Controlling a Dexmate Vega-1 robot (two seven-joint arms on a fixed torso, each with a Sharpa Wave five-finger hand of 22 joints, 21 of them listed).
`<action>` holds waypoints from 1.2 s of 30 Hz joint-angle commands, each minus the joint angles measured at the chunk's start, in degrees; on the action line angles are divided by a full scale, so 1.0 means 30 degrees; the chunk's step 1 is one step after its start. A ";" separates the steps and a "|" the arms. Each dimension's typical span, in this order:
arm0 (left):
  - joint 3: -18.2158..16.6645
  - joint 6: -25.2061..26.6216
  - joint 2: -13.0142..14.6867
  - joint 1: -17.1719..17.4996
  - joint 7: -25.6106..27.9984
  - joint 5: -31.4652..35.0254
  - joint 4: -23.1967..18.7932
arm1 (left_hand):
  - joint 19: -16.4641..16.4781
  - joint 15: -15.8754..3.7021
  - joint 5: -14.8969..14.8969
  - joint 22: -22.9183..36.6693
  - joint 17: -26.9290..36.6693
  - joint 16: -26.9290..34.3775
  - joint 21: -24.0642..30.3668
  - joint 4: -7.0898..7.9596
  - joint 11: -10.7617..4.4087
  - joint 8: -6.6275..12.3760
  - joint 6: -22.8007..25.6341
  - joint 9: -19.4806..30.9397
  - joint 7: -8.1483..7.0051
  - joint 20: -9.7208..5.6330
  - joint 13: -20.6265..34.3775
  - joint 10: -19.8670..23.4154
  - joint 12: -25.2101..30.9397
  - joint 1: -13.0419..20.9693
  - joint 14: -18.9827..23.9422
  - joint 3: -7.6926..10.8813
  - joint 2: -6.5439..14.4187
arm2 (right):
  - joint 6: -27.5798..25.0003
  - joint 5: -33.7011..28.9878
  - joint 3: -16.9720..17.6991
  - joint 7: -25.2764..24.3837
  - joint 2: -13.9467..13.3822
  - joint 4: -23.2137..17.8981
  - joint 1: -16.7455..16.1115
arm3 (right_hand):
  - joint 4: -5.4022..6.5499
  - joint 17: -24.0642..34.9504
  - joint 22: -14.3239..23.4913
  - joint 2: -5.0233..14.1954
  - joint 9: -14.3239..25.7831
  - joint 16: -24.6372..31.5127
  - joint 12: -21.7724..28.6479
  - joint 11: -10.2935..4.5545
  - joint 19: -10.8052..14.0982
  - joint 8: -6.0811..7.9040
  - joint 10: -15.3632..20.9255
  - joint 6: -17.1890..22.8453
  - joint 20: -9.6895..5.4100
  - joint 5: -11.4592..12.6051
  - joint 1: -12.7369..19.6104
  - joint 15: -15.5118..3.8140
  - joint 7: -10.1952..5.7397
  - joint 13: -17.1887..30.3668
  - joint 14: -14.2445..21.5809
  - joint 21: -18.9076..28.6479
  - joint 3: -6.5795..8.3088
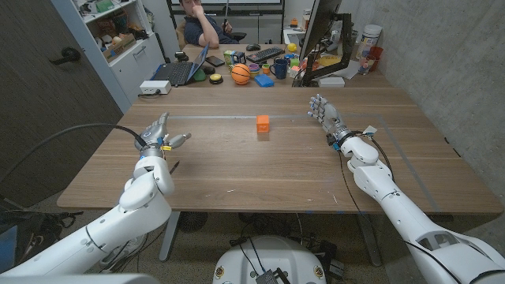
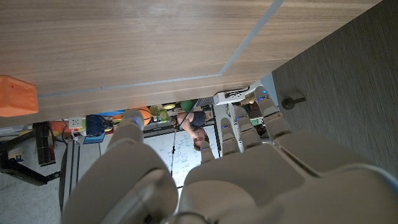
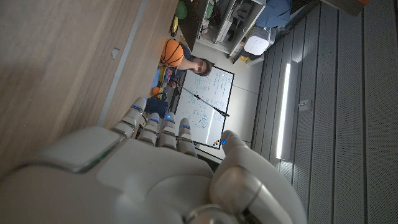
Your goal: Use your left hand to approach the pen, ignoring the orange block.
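The orange block (image 1: 262, 122) sits on the wooden table (image 1: 260, 170), a little beyond its middle. A thin dark pen (image 1: 173, 166) lies close beside my left forearm, nearer to me than my left hand (image 1: 158, 134). That hand is raised at the table's left side with its fingers apart and holds nothing. The block is well to its right and also shows in the left wrist view as the orange block (image 2: 17, 96), off to one side of my left hand (image 2: 205, 177). My right hand (image 1: 325, 114) stands at the right side, fingers spread and empty; the right wrist view shows my right hand (image 3: 155, 177) from behind.
The table's far end is cluttered: a laptop (image 1: 177, 72), a basketball (image 1: 241, 74), a blue mug (image 1: 280, 69), a keyboard (image 1: 264, 54) and a monitor (image 1: 319, 31). A person (image 1: 201, 24) sits behind it. A pale tape line (image 1: 213, 117) runs across the table.
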 commanded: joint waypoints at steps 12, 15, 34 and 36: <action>0.2745 0.3838 0.2674 -0.2827 -0.0934 -0.4006 -0.1201 | 0.0831 0.0261 0.0006 -0.0020 0.0061 -0.0122 -0.0143 -0.0105 0.0402 0.0566 0.1962 -0.0017 0.0416 0.0033 0.0036 0.0438 -0.0082 0.0783 0.0227 -0.0110 -0.0101 | 0.0343 0.0014 0.0005 -0.0065 0.0181 0.0296 0.0113 | 0.0084 0.0037 0.0083 -0.0123 0.0057 0.0128 0.0097 0.0012 0.0053 -0.0001 -0.0026 -0.0138 0.0096 0.0161 -0.0353 0.0139 0.0061 0.0093 -0.0043 -0.0092 -0.0216; 0.2735 0.3911 0.2949 -0.2931 -0.1091 -0.4549 -0.1304 | 0.0925 0.0304 -0.0009 -0.0020 0.0062 -0.0155 -0.0178 -0.0083 0.0496 0.0585 0.2148 -0.0035 0.0826 0.0032 0.0037 0.0448 -0.0130 0.0848 0.0257 -0.0144 -0.0102 | 0.0390 -0.0029 -0.0035 -0.0043 0.0173 0.0335 0.0137 | 0.0106 0.0040 0.0083 -0.0136 0.0058 0.0136 0.0098 -0.0052 0.0060 -0.0016 -0.0027 -0.0191 0.0082 0.0167 -0.0403 0.0131 0.0074 0.0094 -0.0031 -0.0104 -0.0251; 0.2720 0.3911 0.2650 -0.2929 -0.7902 0.0146 -0.0977 | 0.1405 0.0499 -0.0082 -0.0008 0.0065 -0.0214 -0.0259 -0.0094 0.0821 0.0520 0.2458 -0.0072 0.1091 0.0020 0.0046 0.0652 -0.0244 0.1522 0.0491 0.0019 0.0287 | 0.0493 0.0034 -0.0039 -0.0090 0.0191 0.0385 0.0085 | 0.0208 0.0046 0.0086 -0.0213 0.0060 0.0153 0.0102 0.0009 0.0095 -0.0003 -0.0041 -0.0267 0.0062 0.0198 -0.0677 0.0144 0.0088 0.0097 -0.0019 -0.0181 -0.0451; 0.2800 0.3911 0.2567 -0.2959 -0.8691 0.0933 -0.0874 | 0.1468 0.0463 -0.0103 -0.0008 0.0066 -0.0210 -0.0275 -0.0109 0.0710 0.0536 0.2561 -0.0076 0.1011 0.0022 0.0049 0.0761 -0.0230 0.1665 0.0548 0.0065 0.0357 | 0.0420 0.0122 -0.0012 -0.0075 0.0218 0.0375 0.0076 | 0.0214 0.0046 0.0086 -0.0220 0.0060 0.0158 0.0108 0.0005 0.0107 -0.0001 -0.0028 -0.0269 0.0052 0.0202 -0.0699 0.0145 0.0081 0.0097 -0.0010 -0.0185 -0.0468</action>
